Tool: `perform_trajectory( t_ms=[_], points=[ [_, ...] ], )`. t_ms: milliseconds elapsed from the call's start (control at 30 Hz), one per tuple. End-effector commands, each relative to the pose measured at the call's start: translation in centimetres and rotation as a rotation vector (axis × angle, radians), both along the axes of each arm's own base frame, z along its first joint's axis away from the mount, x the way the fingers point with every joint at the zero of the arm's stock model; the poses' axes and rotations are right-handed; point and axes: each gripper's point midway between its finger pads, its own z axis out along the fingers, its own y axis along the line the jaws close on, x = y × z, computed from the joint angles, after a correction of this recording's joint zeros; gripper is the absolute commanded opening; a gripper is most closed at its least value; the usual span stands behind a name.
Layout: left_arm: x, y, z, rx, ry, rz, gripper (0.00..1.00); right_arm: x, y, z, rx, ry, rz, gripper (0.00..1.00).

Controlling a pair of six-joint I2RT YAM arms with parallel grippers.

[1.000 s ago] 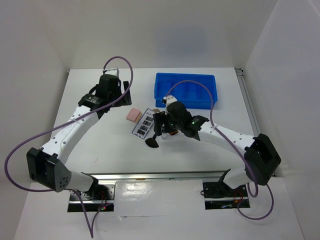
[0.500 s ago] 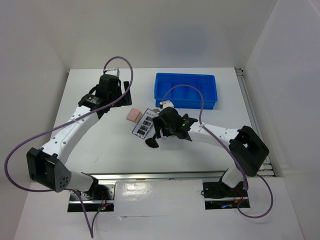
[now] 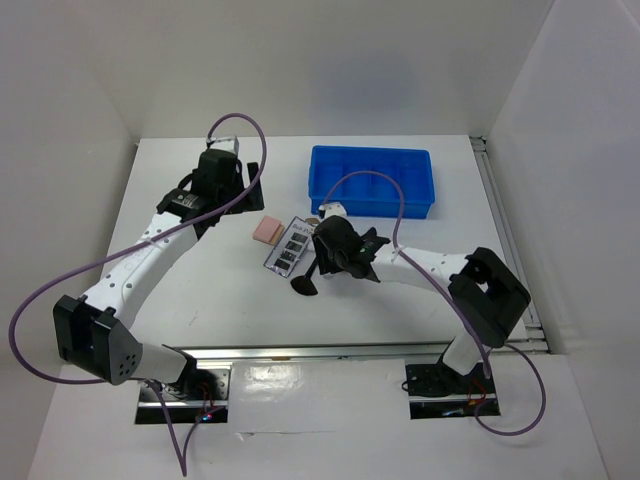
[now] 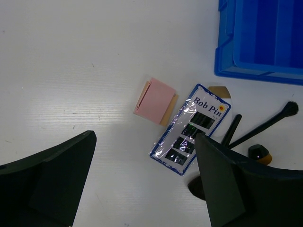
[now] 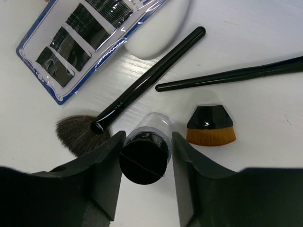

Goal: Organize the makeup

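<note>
My right gripper (image 5: 146, 138) is closed on a small clear jar (image 5: 144, 158) with a black cap. Both fingers (image 5: 102, 175) hug its sides, and I see no gap on either side. Just beyond my right fingertip lies the stubby orange-brown brush (image 5: 210, 125), bristles toward me, near the jar but apart from it. Just past my left fingertip sits the dark fluffy head of a thin black brush (image 5: 147, 75). Its handle runs away from me toward the right, and the end by the bristles lies close to the jar. Farther out on my right, a second thin black brush (image 5: 232, 73) lies crosswise, its near tip close to the first handle. Farthest out, the white egg-shaped piece (image 5: 158, 28) is tucked against the edge of the hairpin card (image 5: 90, 42). The card is pale, with four black blocks under clear film, and it stretches off to my left.

My left gripper (image 4: 145, 135) is spread wide and holds nothing, hanging above the white table (image 4: 71, 61). Straight ahead, partly behind my right finger, lies the same hairpin card. The pink square sponge (image 4: 156, 100) is just beyond it, right beside its far-left edge. The brushes lie past my right finger. Farthest out on my right stands the blue divided bin (image 4: 246, 73).
</note>
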Motion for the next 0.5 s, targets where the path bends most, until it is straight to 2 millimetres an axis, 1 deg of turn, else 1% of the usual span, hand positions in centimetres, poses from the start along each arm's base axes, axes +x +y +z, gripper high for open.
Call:
perform_trajectory(
  t_ms=[0,33,67,100,133,167,233,267,300,333,367,400,467],
  points=[
    [0.1,-0.1,1.0,-0.016,-0.036,0.002,1.00,1.2,1.3,2.1,0.037,-0.066,-0.018,0.47],
    [0.1,-0.1,1.0,-0.016,-0.036,0.002,1.00,1.3,1.1,2.1,0.033,-0.071,-0.024,0.36],
    [0.1,-0.1,1.0,-0.016,-0.036,0.002,1.00,1.4,1.2,2.8,0.040,-0.077,-0.024,0.32],
    [0.1,-0.1,1.0,-0.016,-0.036,0.002,1.00,1.7,1.4,4.0,0.055,-0.099,-0.031,0.28],
    [0.0,-0.3,1.0,-0.021,-0.034,-0.006,1.00,1.7,1.4,4.7,0.060,-0.103,-0.031,0.27],
    [0.0,-0.3,1.0,-0.021,-0.034,-0.006,1.00,1.9,1.3,5.4,0.063,-0.116,-0.039,0.26],
    [0.0,-0.4,1.0,-0.027,-0.032,-0.014,1.00,2.6,1.3,8.1,0.073,-0.160,-0.056,0.26],
    [-0.1,-0.6,1.0,-0.034,-0.029,-0.024,1.00,3.2,0.8,8.7,0.060,-0.174,-0.071,0.26],
    [0.2,-0.7,1.0,-0.034,-0.029,-0.024,1.00,3.8,0.5,10.6,0.065,-0.198,-0.082,0.26],
    [0.1,-0.9,1.0,-0.039,-0.027,-0.031,1.00,4.6,0.0,11.4,0.067,-0.212,-0.107,0.26],
    [0.1,-0.9,1.0,-0.039,-0.027,-0.032,1.00,5.9,-1.1,12.3,0.059,-0.235,-0.129,0.26],
    [0.2,-1.1,1.4,-0.048,-0.033,-0.040,1.00,7.0,-1.6,14.1,0.073,-0.262,-0.147,0.26],
    [0.2,-1.3,1.4,-0.053,-0.031,-0.048,1.00,8.9,-3.3,15.1,0.049,-0.279,-0.194,0.26]
  ],
)
